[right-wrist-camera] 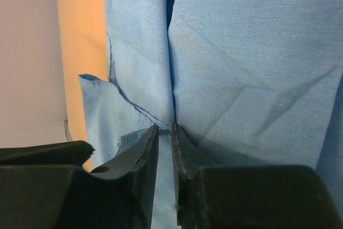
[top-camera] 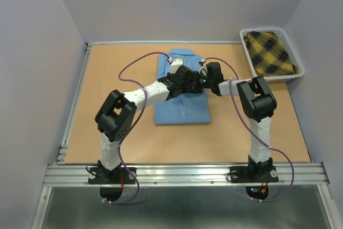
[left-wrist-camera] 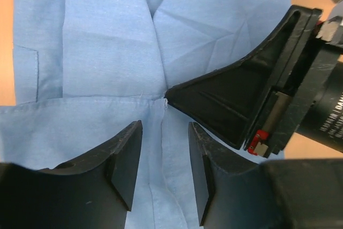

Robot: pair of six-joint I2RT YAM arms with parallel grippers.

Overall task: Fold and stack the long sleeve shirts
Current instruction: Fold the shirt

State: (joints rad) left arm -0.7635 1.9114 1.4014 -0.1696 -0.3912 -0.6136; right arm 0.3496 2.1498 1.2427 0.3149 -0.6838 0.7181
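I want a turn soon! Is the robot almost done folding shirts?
Not yet. The blue shirt already lies as a neat rectangle, no sleeves sticking out. The right hand pinches its middle seam; the left hand hovers open above. To do: finishing that fold, then the plaid shirt waiting in the bin.

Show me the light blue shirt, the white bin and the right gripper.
light blue shirt (top-camera: 182, 110), top view, lower front panel.
white bin (top-camera: 280, 76), top view, near rim.
right gripper (right-wrist-camera: 165, 130), right wrist view, between fingertips.
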